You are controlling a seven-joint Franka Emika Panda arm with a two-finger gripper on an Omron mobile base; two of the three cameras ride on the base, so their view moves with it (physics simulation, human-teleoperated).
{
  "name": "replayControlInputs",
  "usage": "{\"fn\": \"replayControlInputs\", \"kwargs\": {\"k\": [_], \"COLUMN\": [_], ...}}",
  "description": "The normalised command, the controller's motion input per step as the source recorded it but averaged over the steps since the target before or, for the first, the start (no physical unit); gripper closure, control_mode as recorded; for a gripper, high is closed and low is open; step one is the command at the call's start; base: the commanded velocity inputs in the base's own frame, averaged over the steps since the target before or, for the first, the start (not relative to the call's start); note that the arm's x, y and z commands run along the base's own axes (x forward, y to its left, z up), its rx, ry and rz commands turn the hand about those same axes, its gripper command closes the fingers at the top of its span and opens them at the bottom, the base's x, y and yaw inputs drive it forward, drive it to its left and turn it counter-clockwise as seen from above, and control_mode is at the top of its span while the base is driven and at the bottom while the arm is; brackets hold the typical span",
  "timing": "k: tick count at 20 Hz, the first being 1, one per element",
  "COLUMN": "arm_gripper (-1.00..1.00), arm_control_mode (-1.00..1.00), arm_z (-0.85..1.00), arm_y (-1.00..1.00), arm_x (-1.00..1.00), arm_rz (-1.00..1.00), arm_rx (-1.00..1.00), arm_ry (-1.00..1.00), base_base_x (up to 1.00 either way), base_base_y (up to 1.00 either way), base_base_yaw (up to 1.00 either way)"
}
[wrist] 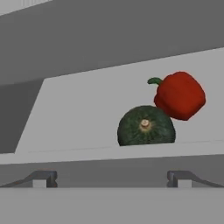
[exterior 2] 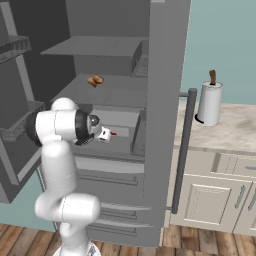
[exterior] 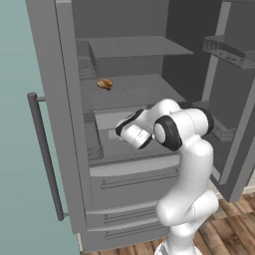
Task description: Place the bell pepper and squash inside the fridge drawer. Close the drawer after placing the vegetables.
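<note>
The claw [wrist: 111,181] hung empty with its jaws spread wide, both tips at the near rim of the drawer [wrist: 87,154]. Ahead of it, inside the drawer, the squash [wrist: 146,127] sat with the pepper [wrist: 180,96] touching it, up and to the right. No writing or label was legible on anything.

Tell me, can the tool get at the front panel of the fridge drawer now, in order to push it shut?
Probably yes. In the hand view the tool faces the fridge drawer directly, nothing between them. The squash and bell pepper lie behind the panel.
</note>
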Motion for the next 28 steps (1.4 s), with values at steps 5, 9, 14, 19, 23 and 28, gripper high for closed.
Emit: {"fn": "replayControlInputs", "kwargs": {"k": [5, 9, 14, 19, 23, 28], "arm_gripper": [-1.00, -1.00, -1.00, -1.00, -1.00, -1.00], "arm_control_mode": [-1.00, -1.00, -1.00, -1.00, -1.00, -1.00], "arm_z": [0.00, 0.00, 0.00, 0.00, 0.00, 0.00], "arm_y": [0.00, 0.00, 0.00, 0.00, 0.00, 0.00], "arm_x": [0.58, 0.62, 0.64, 0.64, 0.63, 0.70], "arm_rz": [0.00, 0.00, 0.00, 0.00, 0.00, 0.00], "arm_rx": [0.00, 0.00, 0.00, 0.00, 0.00, 0.00], "arm_ry": [-0.11, -0.13, -0.12, -0.12, -0.14, -0.13], "base_base_x": [0.00, 0.00, 0.00, 0.00, 0.00, 0.00], "base_base_y": [0.00, 0.00, 0.00, 0.00, 0.00, 0.00], "base_base_yaw": [0.00, 0.00, 0.00, 0.00, 0.00, 0.00]}}
